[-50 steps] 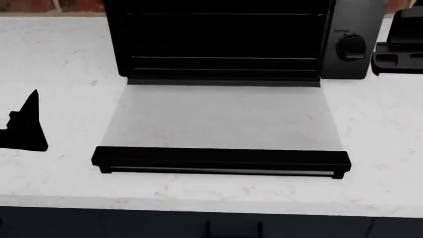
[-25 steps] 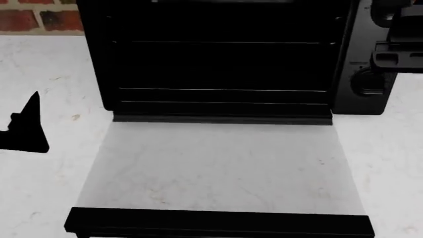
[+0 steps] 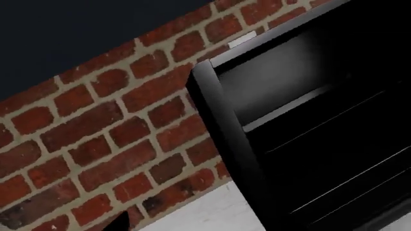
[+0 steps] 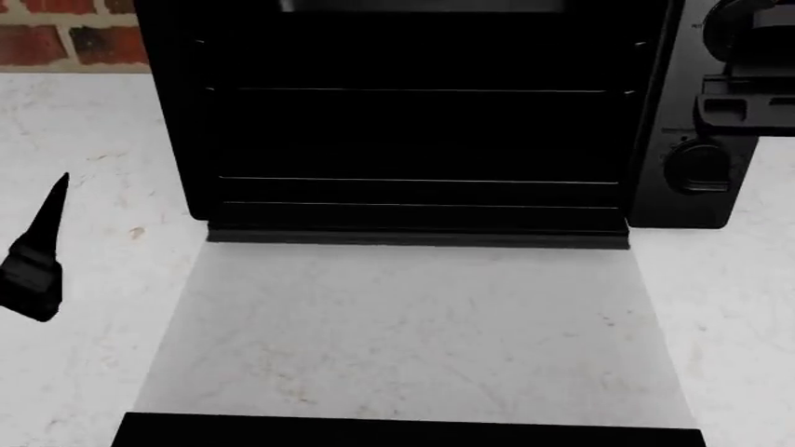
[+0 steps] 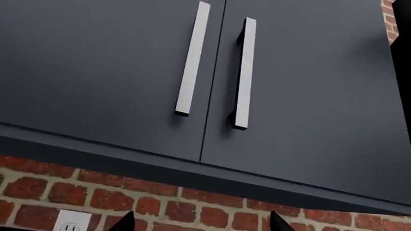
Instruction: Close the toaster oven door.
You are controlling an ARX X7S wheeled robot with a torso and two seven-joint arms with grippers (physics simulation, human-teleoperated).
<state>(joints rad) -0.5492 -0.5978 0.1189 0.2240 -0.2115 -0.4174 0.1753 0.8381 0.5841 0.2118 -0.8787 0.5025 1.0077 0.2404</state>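
**A:** Where does the toaster oven door (image 4: 410, 326) lie?

**B:** Flat out on the white bench (image 4: 74, 140), hinged along the foot of the toaster oven (image 4: 410, 121) and reaching toward the robot. Its glass shows the marble through it. The black frame strip carrying the handle sits at the near edge, at the very bottom of the head view, partly cut off.

**A:** And its long axis?

**B:** The strip runs side to side across the robot's front, so I judge the lift has to come from under that near edge, swinging it up and away toward the oven mouth.

**A:** Which arm is closer?

**B:** The left claw (image 4: 35, 256) hangs low, just off the door's left side, above the bench and apart from the glass. The right claw (image 4: 746, 93) is higher, up by the knob panel (image 4: 698, 168), well apart from the handle. The left looks nearer; the strip lies to its right and closer to the robot.

**A:** Are the claws wide or narrow?

**B:** I cannot tell for either. Only dark tips show, and neither holds anything visible. The left wrist camera sees brick wall (image 3: 96, 134) and the oven's corner; the right sees the wall cabinets (image 5: 212, 72).
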